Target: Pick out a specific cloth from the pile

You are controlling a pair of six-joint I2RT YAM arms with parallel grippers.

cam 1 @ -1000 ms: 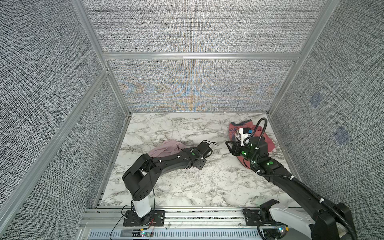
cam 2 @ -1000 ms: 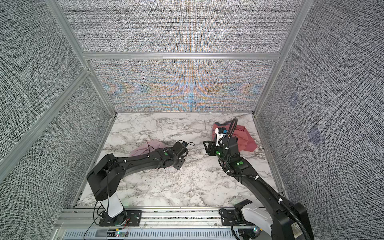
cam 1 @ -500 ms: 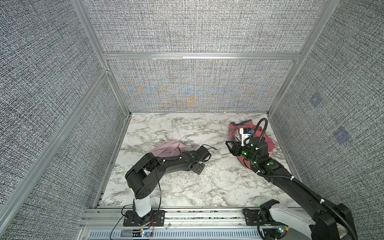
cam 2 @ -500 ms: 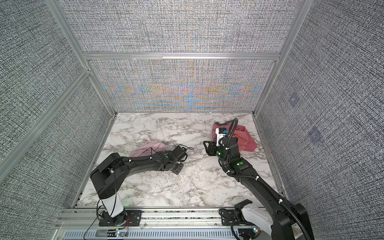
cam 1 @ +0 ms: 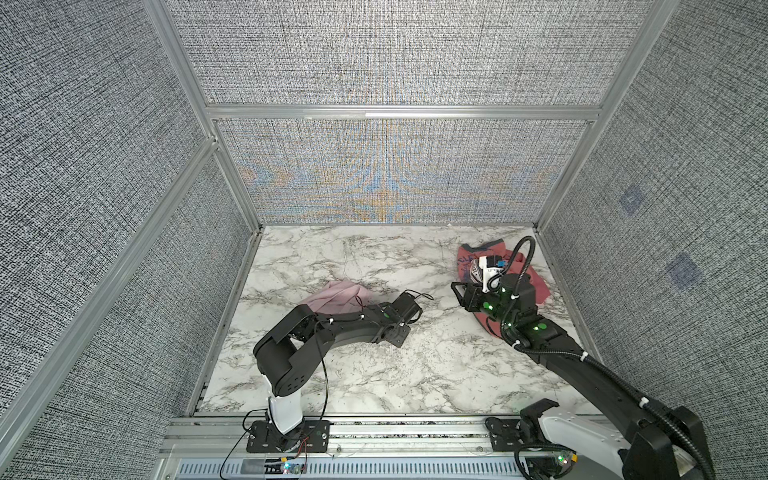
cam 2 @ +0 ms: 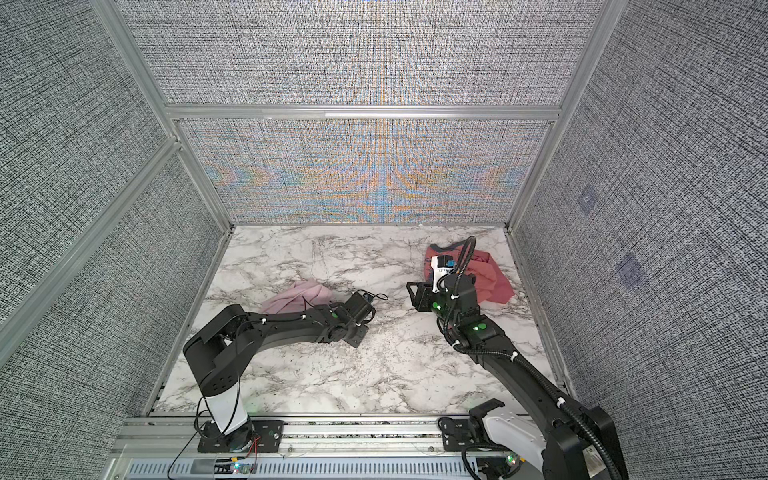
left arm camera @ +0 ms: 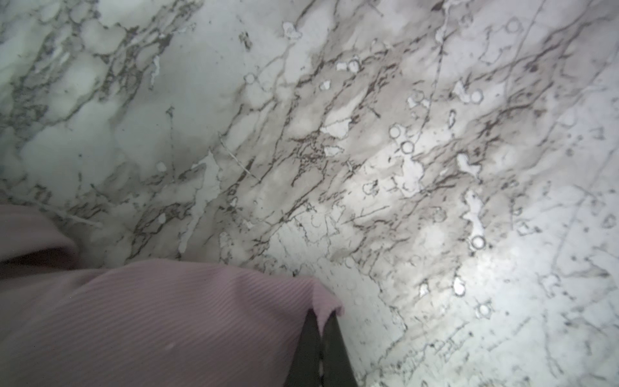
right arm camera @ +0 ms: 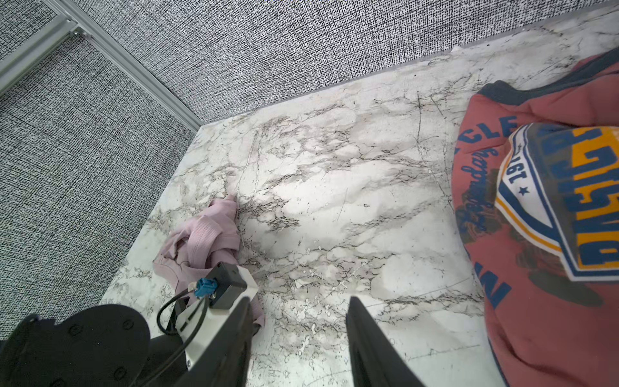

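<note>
The pale pink cloth (cam 1: 340,297) (cam 2: 301,297) lies crumpled on the marble, left of centre. In the left wrist view my left gripper (left arm camera: 323,316) is shut on a corner of the ribbed cloth (left arm camera: 167,318). In both top views its fingers are hidden under the left wrist (cam 1: 399,320). No pile shows: the salmon-red printed T-shirt (cam 1: 536,282) (right arm camera: 536,234) lies apart at the back right. My right gripper (right arm camera: 299,301) (cam 1: 461,295) stands open and empty over bare marble beside that shirt. The right wrist view also shows the cloth (right arm camera: 204,241).
The marble tabletop (cam 1: 415,374) is enclosed by grey fabric walls with aluminium posts (cam 1: 232,199) at left, back and right. The arm bases stand on a rail (cam 1: 374,432) along the front edge. The right arm's cable loops over the red shirt.
The left gripper has shut on the pink cloth's corner, and the left arm has shifted slightly. The right arm and the red shirt have stayed still.
</note>
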